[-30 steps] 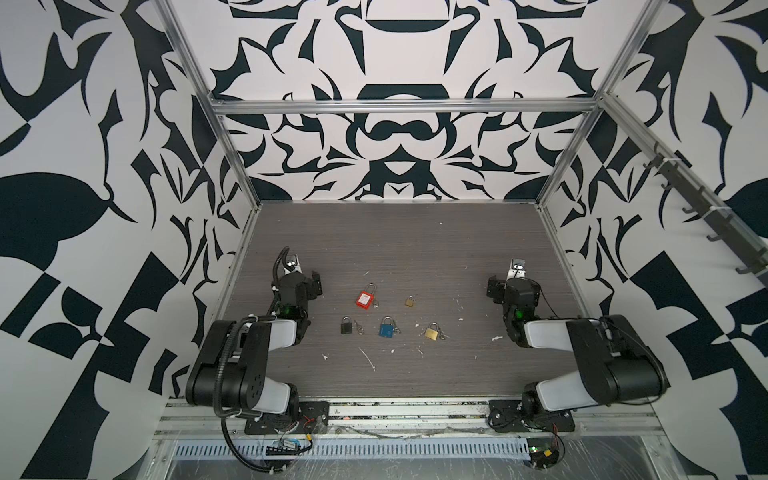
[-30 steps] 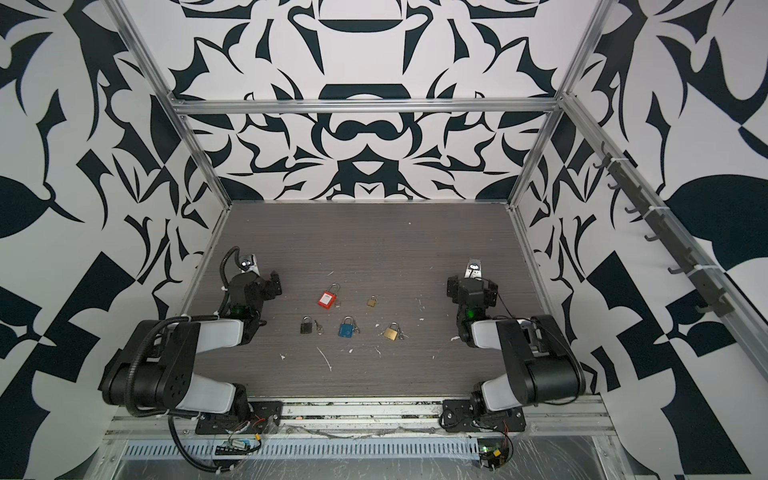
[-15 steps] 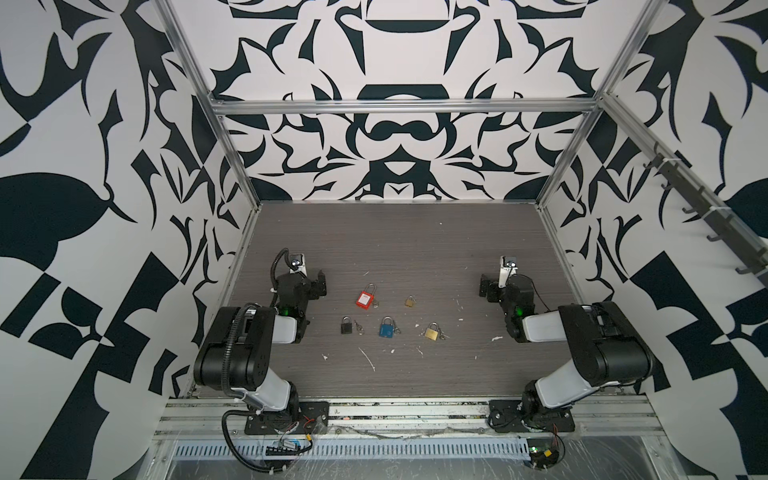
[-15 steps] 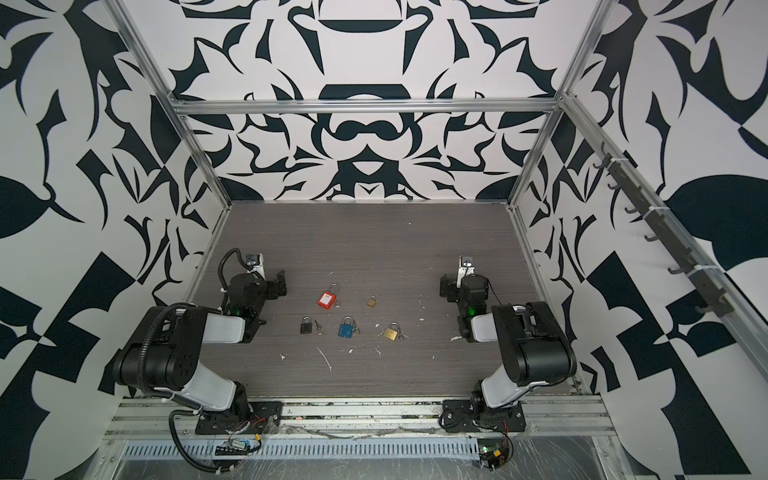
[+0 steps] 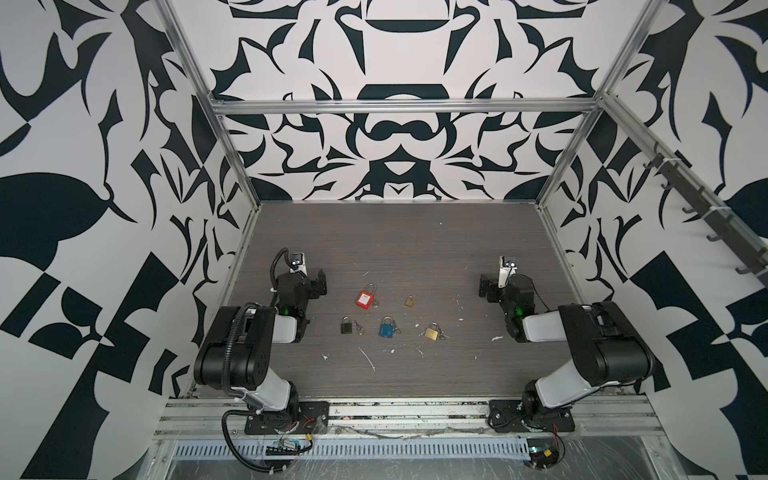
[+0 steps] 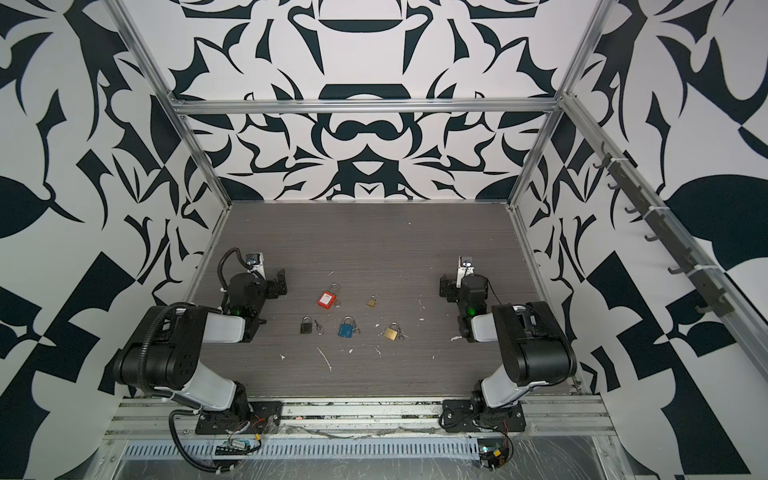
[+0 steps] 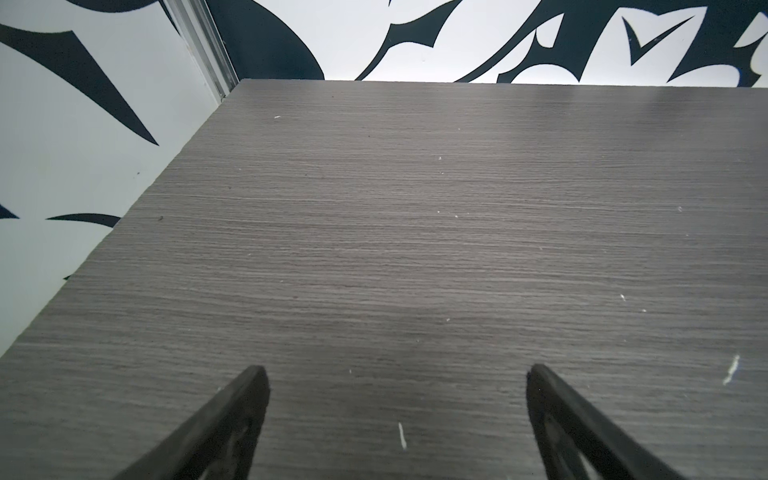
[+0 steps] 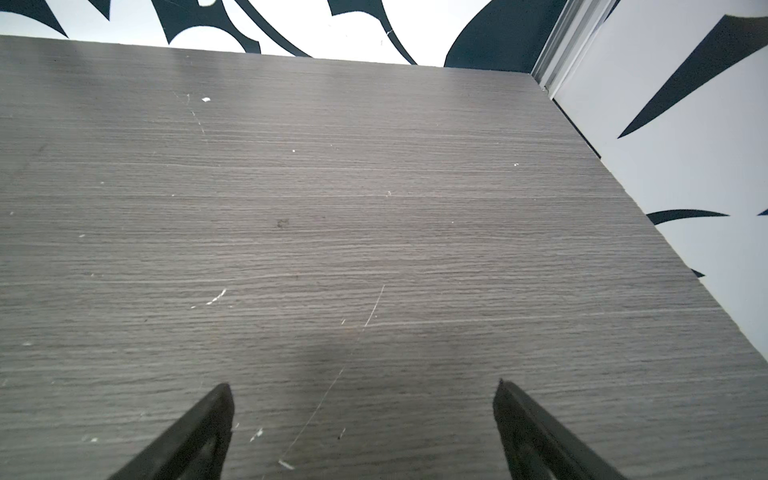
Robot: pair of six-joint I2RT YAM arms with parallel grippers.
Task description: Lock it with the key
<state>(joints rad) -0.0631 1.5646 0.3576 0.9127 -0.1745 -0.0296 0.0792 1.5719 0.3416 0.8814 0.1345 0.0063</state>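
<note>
Watching my left gripper (image 7: 397,374) and right gripper (image 8: 363,388), I see both jaws spread wide, holding nothing; the black padlock (image 5: 345,327) and the key (image 5: 359,327) beside it lie between them, well apart from either.

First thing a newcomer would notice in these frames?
Black-and-white walls dominate. On the table lies a cluster of padlocks: the red padlock stands out, with the blue padlock, black padlock and two brass padlocks nearby. The left gripper and right gripper flank them, open and empty.
</note>
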